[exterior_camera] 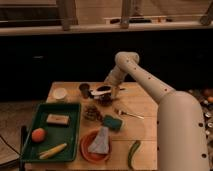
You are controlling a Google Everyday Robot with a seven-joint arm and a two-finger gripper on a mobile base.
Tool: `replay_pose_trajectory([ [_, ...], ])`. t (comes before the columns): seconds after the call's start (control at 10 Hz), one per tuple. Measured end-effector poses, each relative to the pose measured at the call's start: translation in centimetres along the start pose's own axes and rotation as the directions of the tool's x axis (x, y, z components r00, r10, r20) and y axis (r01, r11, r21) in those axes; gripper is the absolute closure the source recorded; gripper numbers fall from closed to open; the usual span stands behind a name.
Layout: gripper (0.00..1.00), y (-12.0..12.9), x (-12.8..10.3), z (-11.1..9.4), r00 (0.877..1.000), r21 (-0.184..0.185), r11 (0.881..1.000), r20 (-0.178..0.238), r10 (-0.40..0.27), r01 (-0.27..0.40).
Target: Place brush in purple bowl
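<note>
Purple bowl (106, 99) w/ brush (100, 91) atop, pincer (110, 90) above

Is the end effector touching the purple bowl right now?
Cannot tell. In the camera view the end effector sits over the purple bowl at the far side of the table; they overlap, so neither contact nor a gap shows plainly.

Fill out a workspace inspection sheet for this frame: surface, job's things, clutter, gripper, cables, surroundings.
Surface: wooden table, crowded.
Job's things: brush at the purple bowl, far side; whether it rests inside is unclear.
Clutter: green tray with food items, orange plate bearing a cloth, fork, green sponge, dark cup, white cup.
Gripper: gripper over the bowl, at the brush.
Cables: nothing seen.
Surroundings: dark cabinet front behind.
</note>
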Motion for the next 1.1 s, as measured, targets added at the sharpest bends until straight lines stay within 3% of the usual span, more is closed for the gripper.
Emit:
replay_pose_trajectory([
  [0.3, 0.2, -0.1, -0.4, 0.2, 1.0, -0.003, 1.0, 0.0, -0.008, 0.008],
  [1.1, 0.2, 0.2, 0.1, -1.9, 1.0, 0.039, 0.999, -0.025, -0.014, 0.015],
])
